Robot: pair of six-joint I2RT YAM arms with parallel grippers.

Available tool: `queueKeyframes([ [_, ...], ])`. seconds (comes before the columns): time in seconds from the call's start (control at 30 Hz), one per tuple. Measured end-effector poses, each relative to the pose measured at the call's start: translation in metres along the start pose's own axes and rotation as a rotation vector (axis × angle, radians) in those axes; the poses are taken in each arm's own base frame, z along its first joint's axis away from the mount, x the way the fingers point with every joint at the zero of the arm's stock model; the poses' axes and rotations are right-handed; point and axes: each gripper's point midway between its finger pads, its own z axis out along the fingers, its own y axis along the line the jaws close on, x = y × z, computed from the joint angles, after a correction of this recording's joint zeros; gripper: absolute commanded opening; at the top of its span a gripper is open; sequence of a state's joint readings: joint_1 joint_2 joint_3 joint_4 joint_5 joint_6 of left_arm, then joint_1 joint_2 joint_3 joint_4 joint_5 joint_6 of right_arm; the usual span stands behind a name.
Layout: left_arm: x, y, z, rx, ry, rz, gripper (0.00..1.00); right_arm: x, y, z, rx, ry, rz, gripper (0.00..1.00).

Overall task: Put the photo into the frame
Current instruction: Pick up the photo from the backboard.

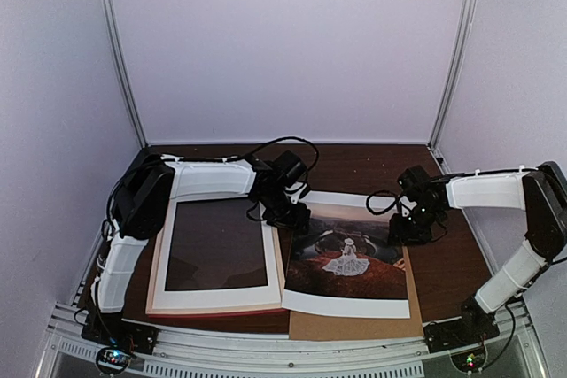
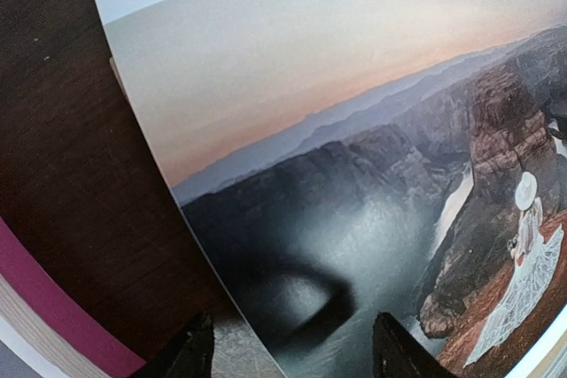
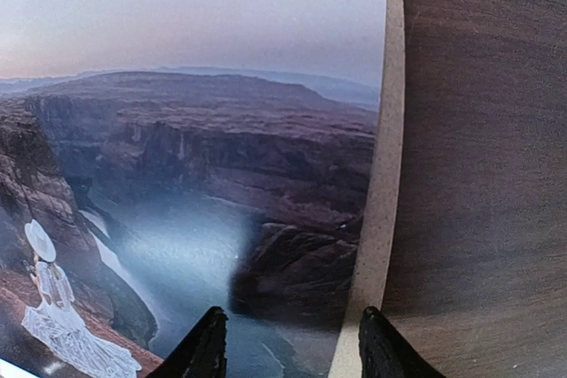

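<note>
Pale lilac walls [image 1: 283,42] enclose a dark brown wooden worktop [image 1: 354,161]. The large rectangular pink-red frame [image 1: 213,312] lies on its left side, the rectangular paper landscape photo [image 1: 350,258] just beside it on the right. The left fingers [image 2: 197,351] and the right fingers [image 3: 205,347] stand apart above the photo's far corners.

Both the left hand [image 1: 297,219] and right hand [image 1: 409,231] point down, fingers parted.

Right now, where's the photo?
Top view: the photo lies right of centre on the brown board, just right of the frame.
</note>
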State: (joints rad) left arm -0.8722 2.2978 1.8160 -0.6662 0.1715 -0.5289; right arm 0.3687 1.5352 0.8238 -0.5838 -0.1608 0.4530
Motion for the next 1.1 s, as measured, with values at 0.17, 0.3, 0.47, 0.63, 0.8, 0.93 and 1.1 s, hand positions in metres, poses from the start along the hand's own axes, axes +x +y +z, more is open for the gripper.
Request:
queueKeyframes([
  [0.17, -0.001, 0.0, 0.001, 0.002, 0.0, -0.007, 0.55, -0.003, 0.004, 0.001, -0.024, -0.013, 0.007, 0.5],
  [0.3, -0.001, -0.001, 0.002, 0.004, 0.001, -0.014, 0.52, -0.005, 0.008, 0.002, -0.046, -0.022, 0.017, 0.49],
  [0.47, 0.0, -0.002, 0.002, 0.012, 0.005, -0.025, 0.47, -0.006, 0.013, 0.004, -0.074, -0.033, 0.036, 0.48],
  [0.63, -0.001, 0.002, 0.002, 0.032, 0.004, -0.063, 0.43, -0.007, 0.015, 0.005, -0.081, -0.043, 0.053, 0.47],
  [0.8, -0.002, 0.007, 0.0, 0.07, -0.005, -0.114, 0.38, -0.008, 0.02, 0.007, -0.092, -0.057, 0.057, 0.47],
  [0.93, -0.001, 0.012, -0.002, 0.101, -0.014, -0.155, 0.33, -0.009, 0.023, 0.007, -0.1, -0.065, 0.061, 0.47],
  [1.1, -0.001, 0.016, -0.006, 0.127, -0.025, -0.192, 0.25, -0.009, 0.024, 0.007, -0.104, -0.068, 0.059, 0.47],
])
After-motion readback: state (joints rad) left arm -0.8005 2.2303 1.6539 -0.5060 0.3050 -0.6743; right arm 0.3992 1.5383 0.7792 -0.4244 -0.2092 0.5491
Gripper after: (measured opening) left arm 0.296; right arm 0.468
